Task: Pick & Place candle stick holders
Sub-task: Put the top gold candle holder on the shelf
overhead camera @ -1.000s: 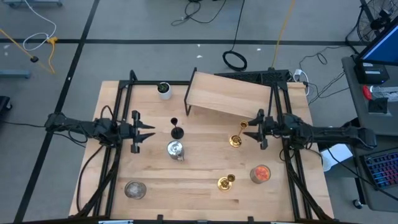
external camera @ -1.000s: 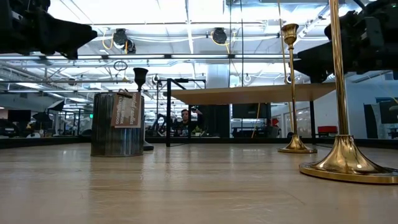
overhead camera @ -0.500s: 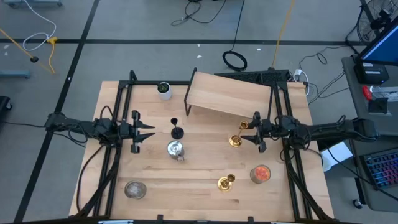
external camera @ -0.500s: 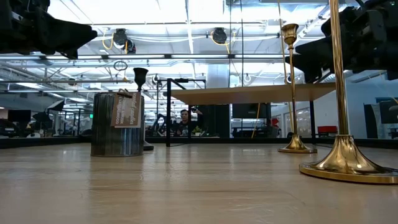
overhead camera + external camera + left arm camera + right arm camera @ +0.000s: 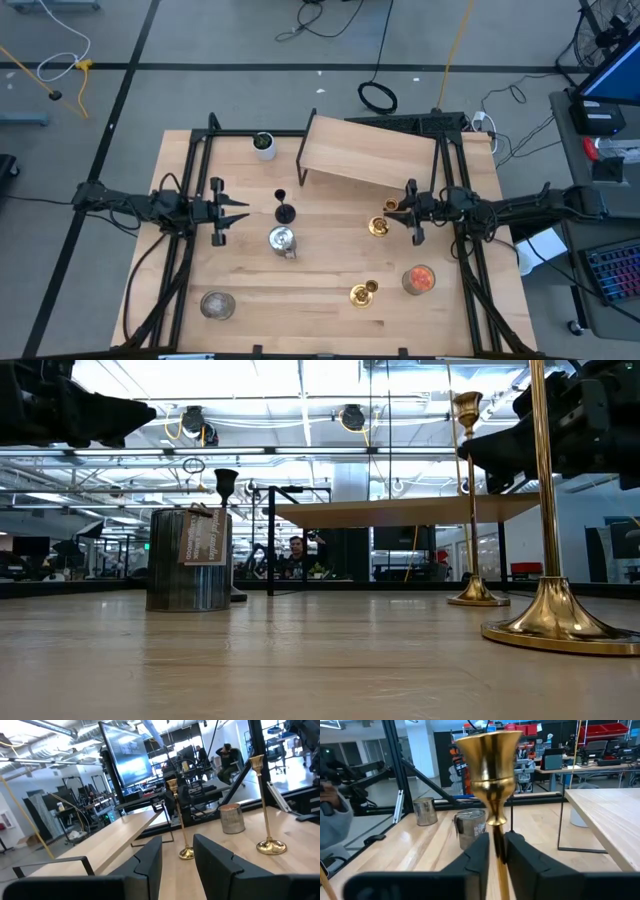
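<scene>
Open wood is seen across the surface (image 5: 330,270) between the silvery cup (image 5: 282,240) and the brass holder (image 5: 379,226). Passage behind that holder is blocked by the raised wooden shelf (image 5: 368,155). The right tool (image 5: 409,211) is crowded against the brass stem.

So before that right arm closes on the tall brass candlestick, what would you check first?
1. Stem between the jaws: ok. In the right wrist view the brass holder stands in the gap of the right gripper.
2. Jaws open: no, they are closing; a finger shows on each side of the stem.
3. Holder upright: ok, it stands straight on its base.
4. Neighbours clear: ok, the second brass holder and the orange-red cup sit apart.
5. Left gripper out of the way: ok, it hovers across the table.
6. Grip height on the stem: cannot tell.
</scene>
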{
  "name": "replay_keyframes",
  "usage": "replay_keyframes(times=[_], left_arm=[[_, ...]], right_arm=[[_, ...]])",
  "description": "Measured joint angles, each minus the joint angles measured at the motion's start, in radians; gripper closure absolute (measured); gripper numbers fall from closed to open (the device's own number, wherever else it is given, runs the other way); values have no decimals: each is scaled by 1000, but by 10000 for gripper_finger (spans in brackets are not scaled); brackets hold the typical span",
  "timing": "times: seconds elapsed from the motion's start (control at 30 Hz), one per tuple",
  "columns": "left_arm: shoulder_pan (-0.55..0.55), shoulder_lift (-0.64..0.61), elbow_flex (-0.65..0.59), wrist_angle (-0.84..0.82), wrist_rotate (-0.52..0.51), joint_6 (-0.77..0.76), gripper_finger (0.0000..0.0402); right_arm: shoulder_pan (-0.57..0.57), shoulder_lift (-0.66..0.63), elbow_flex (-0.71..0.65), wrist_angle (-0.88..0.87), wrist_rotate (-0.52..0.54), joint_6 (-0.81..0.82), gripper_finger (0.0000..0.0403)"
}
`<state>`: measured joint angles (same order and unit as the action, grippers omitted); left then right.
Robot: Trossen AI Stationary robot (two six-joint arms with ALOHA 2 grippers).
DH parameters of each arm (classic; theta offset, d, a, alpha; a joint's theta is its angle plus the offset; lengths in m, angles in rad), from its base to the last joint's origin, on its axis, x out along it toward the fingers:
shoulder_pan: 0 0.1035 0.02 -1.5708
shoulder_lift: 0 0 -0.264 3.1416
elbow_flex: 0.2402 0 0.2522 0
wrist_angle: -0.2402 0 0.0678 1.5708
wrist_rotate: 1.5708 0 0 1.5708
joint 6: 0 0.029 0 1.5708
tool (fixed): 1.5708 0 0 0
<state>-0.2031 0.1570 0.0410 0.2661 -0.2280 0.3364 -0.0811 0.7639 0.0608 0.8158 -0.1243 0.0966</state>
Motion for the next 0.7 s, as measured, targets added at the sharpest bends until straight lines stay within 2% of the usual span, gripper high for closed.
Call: replay_keyframes(times=[0.13,0.23,0.43,0.7], left_arm=[[0,0,0,-2,-1,2,284],[0,0,0,-2,-1,2,284],[0,0,0,-3,-2,2,284],[0,0,0,-3,-2,-5,284]], right_arm=[[0,0,0,19,26,28,391],[2,-4,17,61,19,87,386],[26,-5,106,33,18,117,384],[83,-4,312,-196,25,68,386]])
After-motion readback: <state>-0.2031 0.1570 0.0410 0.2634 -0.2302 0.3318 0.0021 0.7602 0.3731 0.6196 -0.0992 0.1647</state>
